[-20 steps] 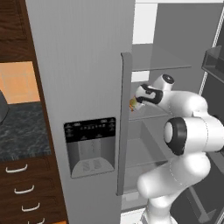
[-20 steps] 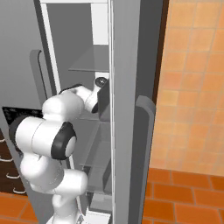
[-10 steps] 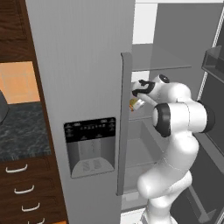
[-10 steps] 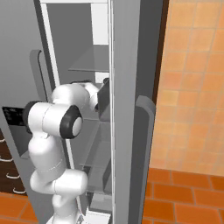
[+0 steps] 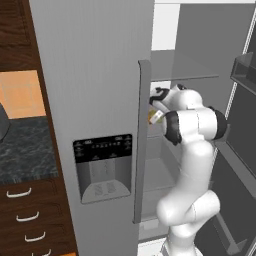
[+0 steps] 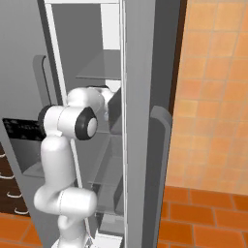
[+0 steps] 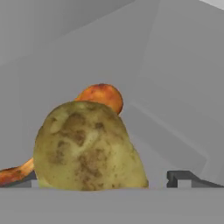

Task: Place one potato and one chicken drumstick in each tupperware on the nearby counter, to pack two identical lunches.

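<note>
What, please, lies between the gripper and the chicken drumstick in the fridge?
In the hand view, a potato sits directly before the open gripper, partly hiding the chicken drumstick.

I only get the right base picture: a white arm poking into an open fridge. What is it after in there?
Observer: A potato. The hand view has it close in front of the pincer, on a grey fridge shelf.
Operator: Anything else beside it?
Observer: Yes, a chicken drumstick lies right behind the potato, its plump orange end showing above it.
Operator: Has it grabbed the potato?
Observer: Not yet. The pincer is open, one dark fingertip standing clear of the potato's side.
</note>
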